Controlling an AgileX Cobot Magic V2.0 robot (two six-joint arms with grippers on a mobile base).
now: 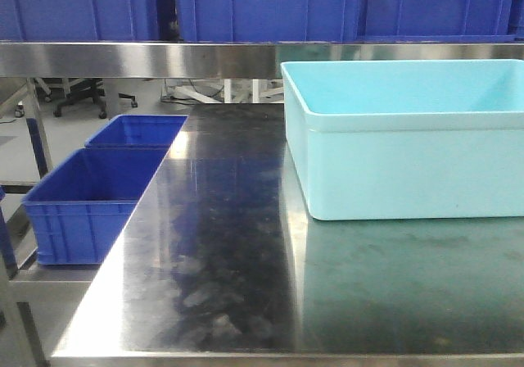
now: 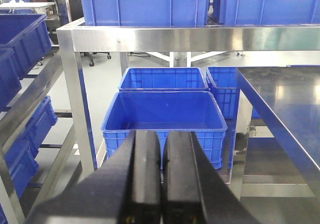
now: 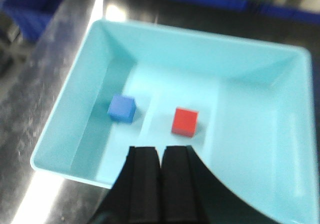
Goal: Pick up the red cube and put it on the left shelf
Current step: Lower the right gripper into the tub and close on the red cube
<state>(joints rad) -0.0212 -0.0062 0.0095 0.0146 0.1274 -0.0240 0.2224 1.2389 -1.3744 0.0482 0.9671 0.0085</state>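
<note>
Red cube [image 3: 185, 121] lies in cyan tub [image 3: 295, 134] on tabletop [image 1: 213, 244], right of blue cube [image 3: 121, 108], not touching. R gripper [image 3: 160, 184] over tub's near rim, fully closed, holding nothing. L gripper [image 2: 161, 184] likewise closed and empty, facing shelf [image 2: 190, 38].

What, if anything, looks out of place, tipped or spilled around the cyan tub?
Nothing stands out. The cyan tub sits upright on the steel table, the red cube and blue cube rest flat inside it, apart, and the blue crates beside the table stand upright.
</note>
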